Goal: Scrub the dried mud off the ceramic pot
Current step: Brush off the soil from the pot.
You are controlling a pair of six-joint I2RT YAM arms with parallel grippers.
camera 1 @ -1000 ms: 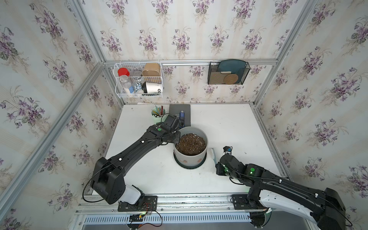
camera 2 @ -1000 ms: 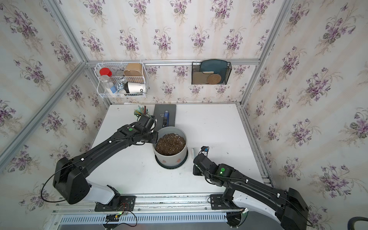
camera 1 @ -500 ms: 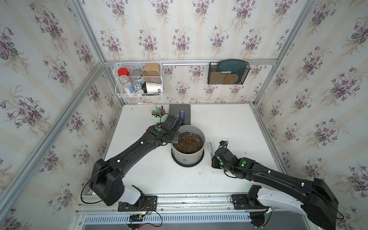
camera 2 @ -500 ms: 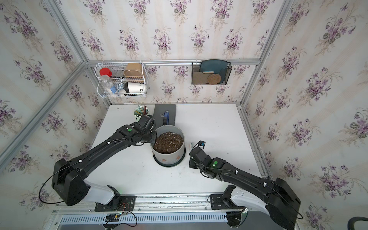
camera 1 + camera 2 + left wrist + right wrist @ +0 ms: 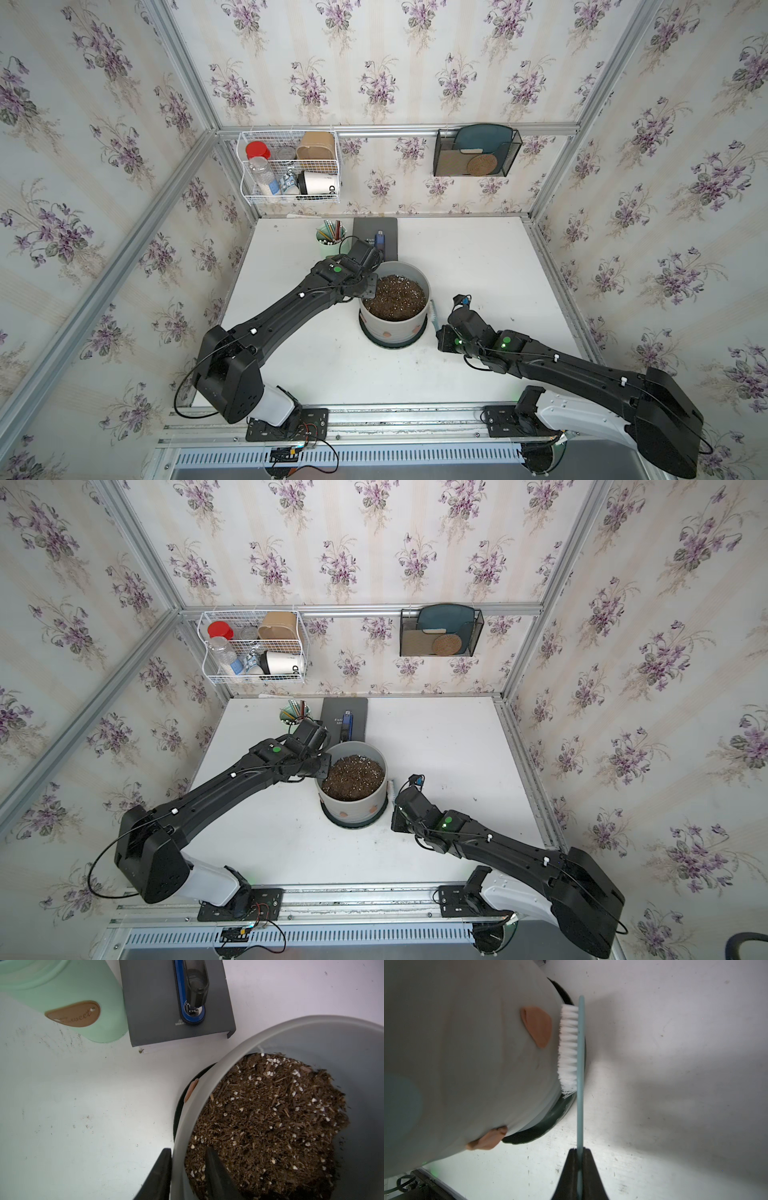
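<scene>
The ceramic pot (image 5: 394, 328) (image 5: 353, 808), pale grey and full of dark speckled soil, stands on a black saucer (image 5: 390, 343) mid-table. Reddish-brown blobs of dried mud (image 5: 386, 333) (image 5: 373, 810) (image 5: 537, 1026) (image 5: 191, 1089) stick to its wall. My left gripper (image 5: 370, 286) (image 5: 188, 1150) is open astride the pot's rim (image 5: 207, 1076), one finger against the outside, the other inside, above the soil. My right gripper (image 5: 578, 1150) (image 5: 439, 330) is shut on a teal brush (image 5: 580, 1105) (image 5: 432, 311). Its white bristles (image 5: 569, 1049) touch the pot's lower wall beside a blob.
A mint-green pencil cup (image 5: 330, 245) (image 5: 62, 1001) and a dark grey notebook (image 5: 365, 232) (image 5: 149, 1001) carrying a blue stapler (image 5: 192, 991) stand just behind the pot. A white wire basket (image 5: 291, 166) and a black mesh holder (image 5: 476, 151) hang on the back wall.
My right arm has carried the brush leftwards, from beside the saucer up against the pot's right wall. The left arm has stayed at the pot's rim.
</scene>
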